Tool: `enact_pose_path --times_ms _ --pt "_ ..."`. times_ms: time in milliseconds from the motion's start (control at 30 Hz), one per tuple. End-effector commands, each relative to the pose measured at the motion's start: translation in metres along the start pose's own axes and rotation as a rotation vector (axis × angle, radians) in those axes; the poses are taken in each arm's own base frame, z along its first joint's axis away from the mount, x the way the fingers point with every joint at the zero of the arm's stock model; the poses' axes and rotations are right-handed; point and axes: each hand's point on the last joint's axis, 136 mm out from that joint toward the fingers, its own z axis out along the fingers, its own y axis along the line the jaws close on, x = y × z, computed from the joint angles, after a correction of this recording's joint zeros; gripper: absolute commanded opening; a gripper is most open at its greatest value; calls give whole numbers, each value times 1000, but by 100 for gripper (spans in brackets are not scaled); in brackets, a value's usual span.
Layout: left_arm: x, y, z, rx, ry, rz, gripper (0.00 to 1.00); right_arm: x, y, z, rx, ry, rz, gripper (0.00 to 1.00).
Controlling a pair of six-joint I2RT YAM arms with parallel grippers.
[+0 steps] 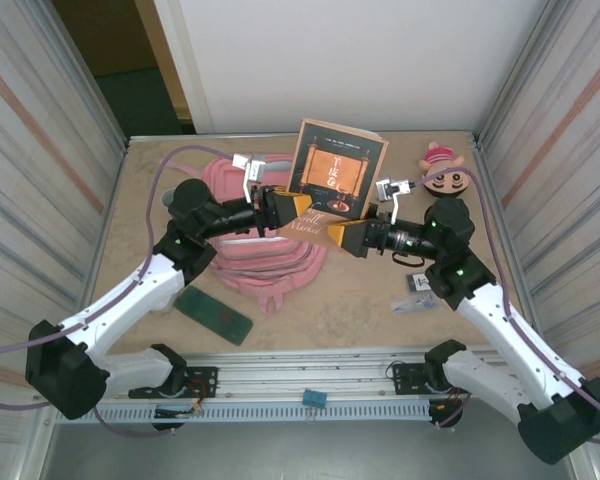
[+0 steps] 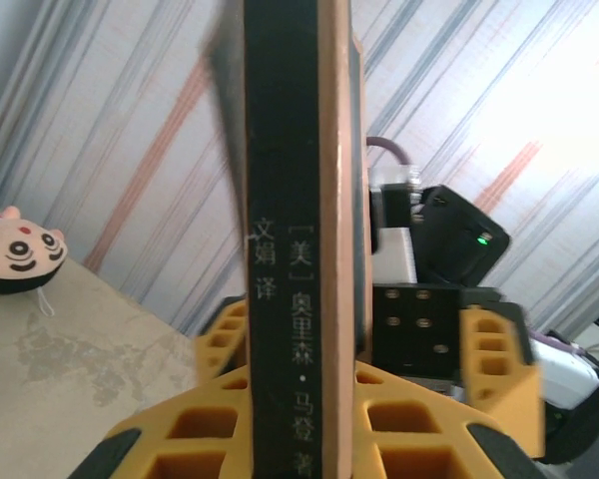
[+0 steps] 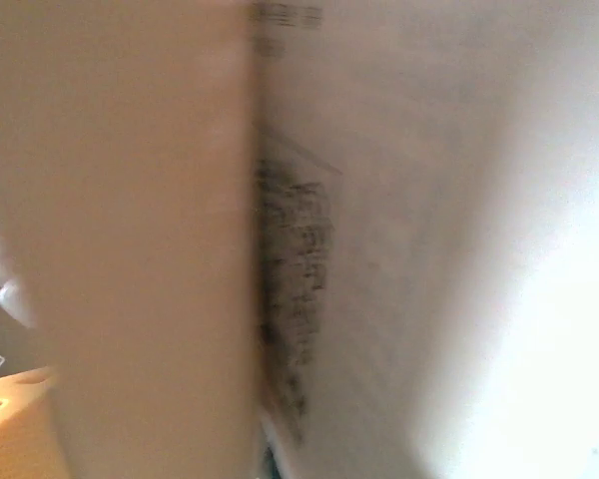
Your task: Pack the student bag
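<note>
Two pincers: left pincer [image 1: 296, 206] clamped on book [image 1: 337, 170]; right pincer [image 1: 338, 236] spread wide beside it.
Book: could be knocked loose, missing the student bag [image 1: 270, 265].

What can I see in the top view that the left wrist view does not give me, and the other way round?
Top view adds: the pink bag, a flat green object and the front cover of the book.
Left wrist view adds: the print on the book's spine, and how the left gripper clamps the book between its yellow fingers.
Both: the book, the plush and the right gripper.
</note>
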Motion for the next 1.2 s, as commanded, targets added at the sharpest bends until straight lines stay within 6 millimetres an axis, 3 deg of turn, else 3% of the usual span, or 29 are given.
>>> enact_pose_path --times_ms 0,133,333,400,433,467,500,600,667,800,967,1167 --pt "-29 -21 -1 19 -73 108 0 -17 41 -9 -131 -48 -118 95" --pt "-30 -17 0 4 -80 107 0 -36 40 -10 -72 -107 -158 80" --pt "-24 -15 1 -4 -47 107 0 -45 17 -5 55 -105 -133 50" --pt "-17 -10 -2 -45 -9 111 1 -49 11 -8 87 -116 -138 29" --pt "-13 -6 -5 -70 12 119 5 -50 5 -11 118 -117 -140 16" --pt "-7 -1 -8 -110 40 126 16 -51 -3 -16 166 -111 -151 7" --pt "-1 5 -13 -159 68 151 31 -50 -11 -23 215 -98 -175 4" --pt "11 19 -37 -319 135 241 69 -34 -29 -41 351 -2 -334 1" --pt "19 25 -53 -403 201 324 81 -17 -41 -50 427 105 -462 1" --pt "42 20 -73 -395 366 542 84 25 -54 -61 444 393 -674 0" --pt "77 13 -79 -254 531 766 85 64 -64 -66 397 690 -851 0" --pt "97 22 -70 -206 609 779 89 87 -63 -57 312 838 -987 0"
